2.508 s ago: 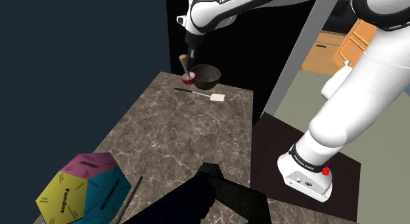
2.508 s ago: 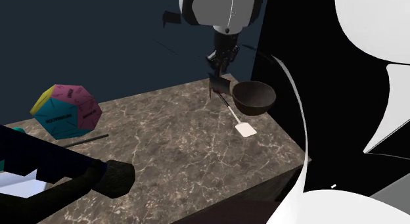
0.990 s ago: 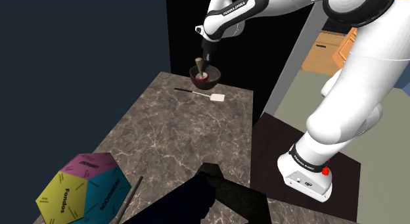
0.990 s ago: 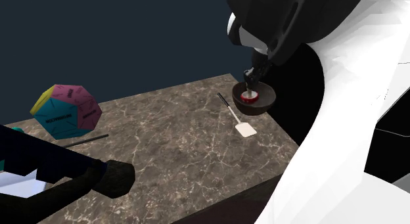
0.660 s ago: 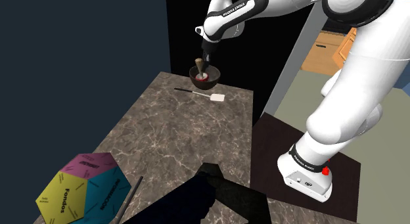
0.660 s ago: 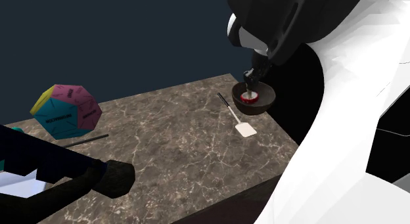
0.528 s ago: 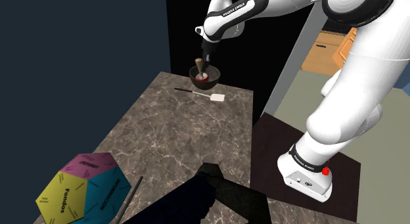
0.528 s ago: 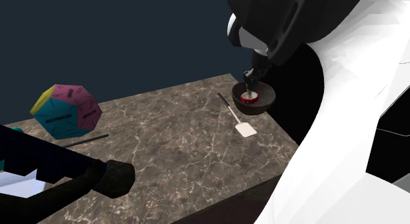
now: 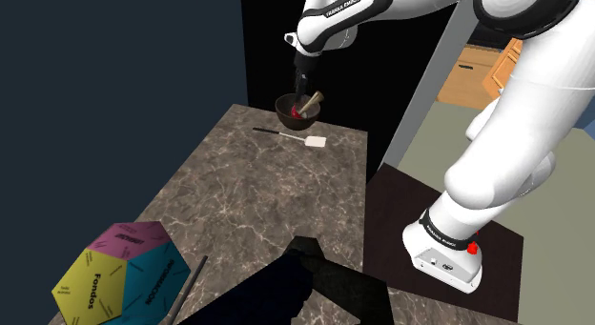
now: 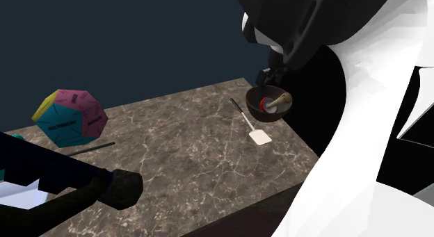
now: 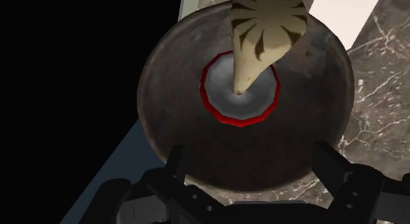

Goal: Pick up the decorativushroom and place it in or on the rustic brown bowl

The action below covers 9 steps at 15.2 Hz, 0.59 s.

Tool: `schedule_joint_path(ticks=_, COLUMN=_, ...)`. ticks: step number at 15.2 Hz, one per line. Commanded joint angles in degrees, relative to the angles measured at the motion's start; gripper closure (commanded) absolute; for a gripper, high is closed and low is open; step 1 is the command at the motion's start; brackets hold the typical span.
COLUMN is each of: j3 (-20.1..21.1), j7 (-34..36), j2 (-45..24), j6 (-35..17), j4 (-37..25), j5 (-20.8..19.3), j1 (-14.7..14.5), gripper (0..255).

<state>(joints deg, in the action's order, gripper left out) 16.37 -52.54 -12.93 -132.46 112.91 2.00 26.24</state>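
The dark brown bowl [image 9: 289, 114] stands at the far corner of the marble counter. Inside it lies the mushroom [image 9: 308, 104], tipped over, its red-rimmed cap down in the bowl and its striped beige stem leaning toward the shoulder view's right. My gripper [image 9: 301, 85] hangs just above the bowl, open, touching nothing. In the wrist view the two black fingers [image 11: 175, 165] stand wide apart over the near rim of the bowl [image 11: 171, 104], and the mushroom [image 11: 253, 55] lies free beyond them. The second exterior view shows the bowl [image 10: 268, 116] with the mushroom [image 10: 274, 101] under the gripper [image 10: 265, 77].
A white spatula [image 9: 297, 136] lies on the counter just in front of the bowl. A multicoloured polyhedron [image 9: 119, 274] and a thin dark rod [image 9: 191, 280] sit at the near end. The counter's edge runs close beside the bowl, with a black area behind it.
The fingers have opened and let go of the mushroom, which has tipped over in the bowl, stem now toward the shoulder view's right. The hand has lifted slightly.
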Motion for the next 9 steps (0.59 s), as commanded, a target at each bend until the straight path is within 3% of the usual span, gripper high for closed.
schedule_joint_path(ticks=1, j3=0.1, j7=-0.3, j2=2.0, j6=2.7, j4=-0.7, j5=0.6, j1=0.3, gripper=0)
schedule_joint_path(ticks=9, j3=0.2, j7=-0.5, j2=2.9, j6=4.0, j4=-1.2, j5=0.9, j1=0.4, gripper=0)
